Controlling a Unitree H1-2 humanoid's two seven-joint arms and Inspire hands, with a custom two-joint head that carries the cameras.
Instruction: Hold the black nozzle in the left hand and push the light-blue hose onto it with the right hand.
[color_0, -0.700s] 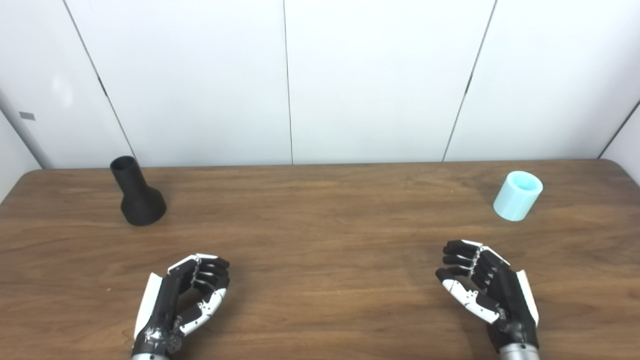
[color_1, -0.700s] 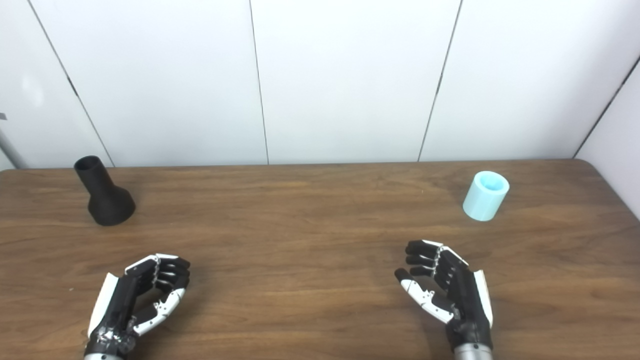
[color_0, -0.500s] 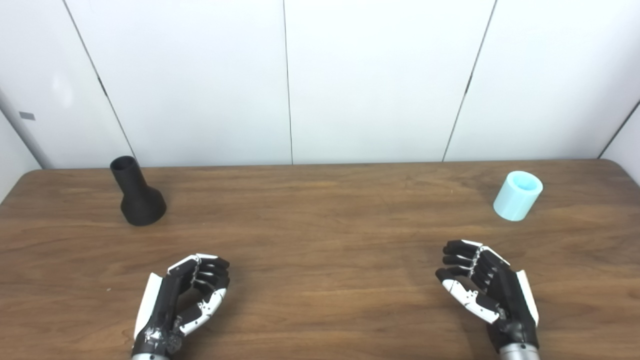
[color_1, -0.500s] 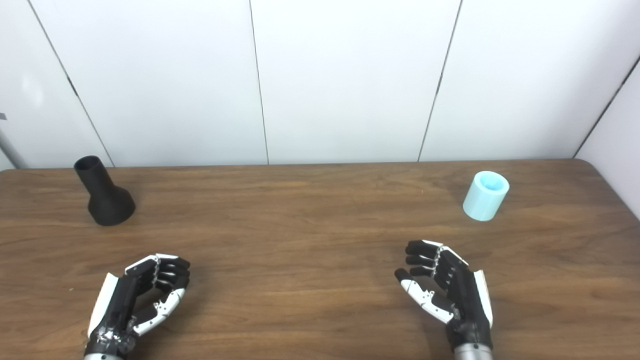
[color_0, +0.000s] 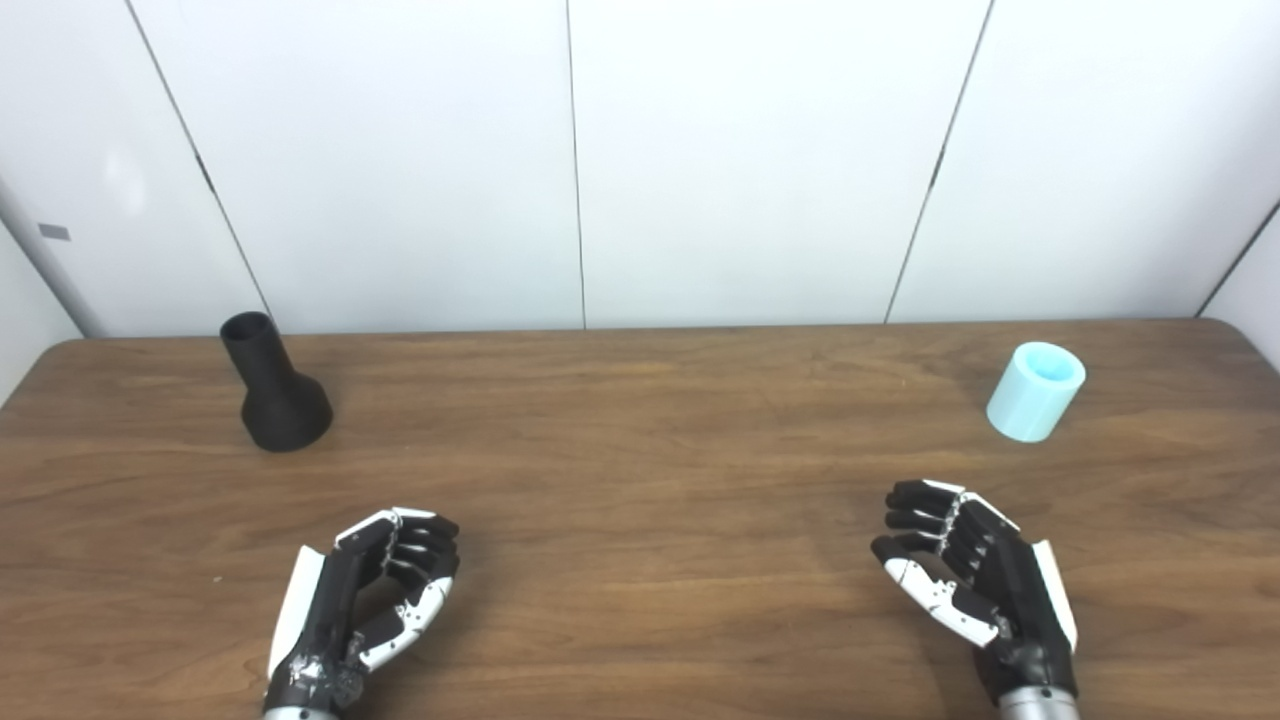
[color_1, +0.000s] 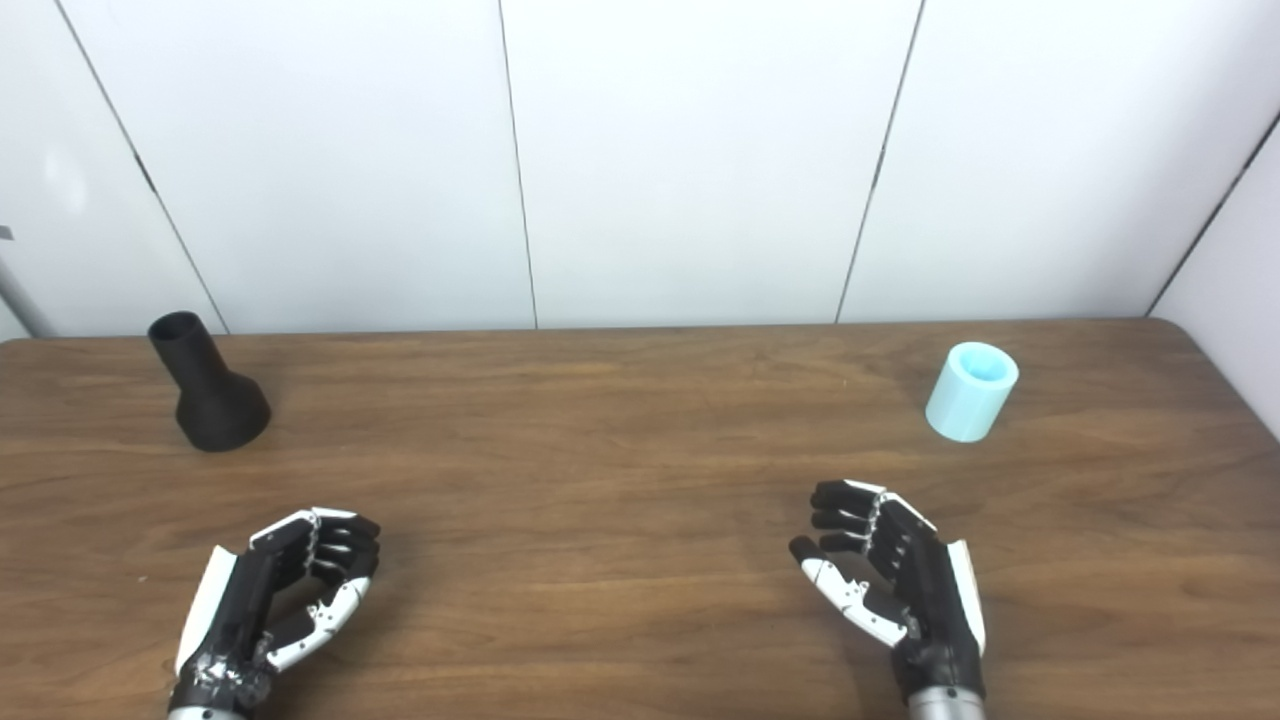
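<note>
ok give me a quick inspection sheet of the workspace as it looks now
surface: brown wood-grain table, rounded far corners.
job's things: black flared plastic nozzle standing wide end down at far left; short light-blue cylindrical hose piece standing open end up at far right; far apart, not joined.
clutter: nothing seen.
hands: left hand at near left, fingers curled, holding nothing, short of the nozzle; right hand at near right, fingers loosely curled and apart, holding nothing, short of the hose piece.
cables: nothing seen.
surroundings: white panelled wall with dark seams behind the table.
</note>
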